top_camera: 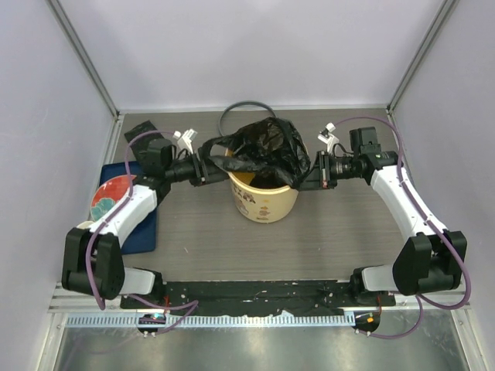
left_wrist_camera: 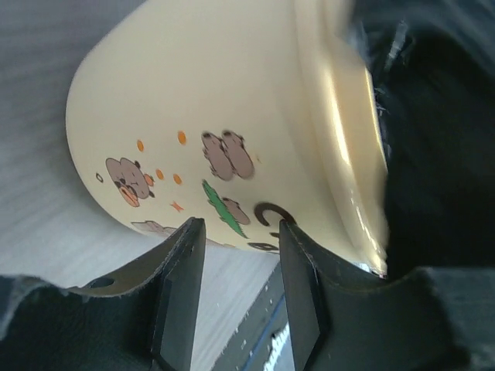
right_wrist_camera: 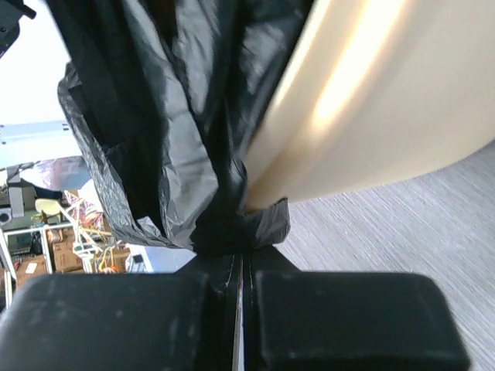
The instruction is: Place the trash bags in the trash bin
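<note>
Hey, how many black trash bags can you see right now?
1: a crinkly black trash bag draped over the mouth of the trash bin, its right edge pinched by the right gripper. Others may be hidden inside.

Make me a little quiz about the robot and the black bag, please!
1. True or false: the left pincer stands open.
2. Which one is shut on the trash bag? A: left pincer. B: right pincer.
3. What pictures decorate the trash bin?
Key: 1 true; 2 B; 3 cartoon animals.
</note>
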Tool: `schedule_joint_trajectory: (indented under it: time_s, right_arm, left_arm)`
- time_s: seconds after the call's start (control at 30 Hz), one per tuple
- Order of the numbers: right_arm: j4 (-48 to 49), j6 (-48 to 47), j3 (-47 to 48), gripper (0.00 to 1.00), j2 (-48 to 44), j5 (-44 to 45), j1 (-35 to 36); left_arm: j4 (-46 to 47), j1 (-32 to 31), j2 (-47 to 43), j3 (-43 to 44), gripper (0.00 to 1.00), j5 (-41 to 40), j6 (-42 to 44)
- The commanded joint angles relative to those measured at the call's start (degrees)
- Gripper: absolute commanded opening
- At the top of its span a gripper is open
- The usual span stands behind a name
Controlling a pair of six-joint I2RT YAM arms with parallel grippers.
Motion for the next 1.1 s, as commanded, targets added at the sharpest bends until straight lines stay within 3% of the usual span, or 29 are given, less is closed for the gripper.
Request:
schedule_joint_trajectory:
  time_s: [0.0, 0.07, 0.13, 0.17, 0.2, 0.3, 0.43, 0.53, 0.67, 0.73, 0.87, 1.07]
  right_arm:
    - [11.6, 8.5, 0.0, 0.01, -1.6, -1.8, 2.3]
    - [11.4, 8.6, 0.4, 0.01, -1.4, -1.3, 2.3]
    - [5.7, 5.5, 2.6, 0.11, -1.8, -0.6, 1.9]
    - [3.2, 2.5, 3.3, 0.18, -2.0, 0.0, 0.8]
    - [0.9, 0.7, 5.1, 0.33, -2.3, 0.1, 0.1]
    - [-10.8, -5.0, 9.4, 0.57, -3.2, 2.3, -2.5]
    - [-19.1, -10.5, 15.3, 0.68, -4.1, 6.1, -3.9]
    - [-19.0, -8.9, 21.1, 0.69, -4.1, 11.5, -3.9]
    - [-8.2, -0.1, 27.1, 0.65, -3.8, 21.4, 0.0]
    - [-7.2, -1.0, 31.6, 0.64, -0.8, 31.8, 5.4]
    - [-8.5, -3.0, 36.9, 0.62, 5.2, 42.4, 15.2]
    - [-7.1, -4.2, 39.9, 0.62, 10.4, 49.8, 18.5]
  left_arm:
    - [8.3, 0.3, 3.3, 6.5, 0.47, -0.2, 0.3]
    - [6.8, 3.1, 4.3, 8.2, 0.52, -0.2, 1.8]
    - [5.4, 7.6, 3.9, 8.5, 0.61, 2.6, 1.8]
    - [4.2, 9.2, 2.4, 8.5, 0.71, 3.4, 2.4]
    - [3.2, 12.0, 1.6, 8.5, 0.75, 5.5, 2.7]
    - [-2.6, 17.7, -3.0, 9.5, 0.89, 7.6, 6.3]
    - [-9.8, 20.5, -6.3, 11.8, 0.94, 11.0, 10.8]
    - [-9.0, 19.6, -7.1, 13.6, 0.99, 11.9, 10.7]
    - [-9.0, 15.1, -5.8, 16.5, 0.99, 3.1, 11.9]
    - [-10.3, 13.1, -4.5, 18.9, 0.98, 0.3, 12.2]
    - [-17.0, 9.9, -0.4, 24.0, 0.95, -5.6, 14.8]
    - [-18.0, 5.0, 1.0, 26.3, 0.95, -8.1, 14.9]
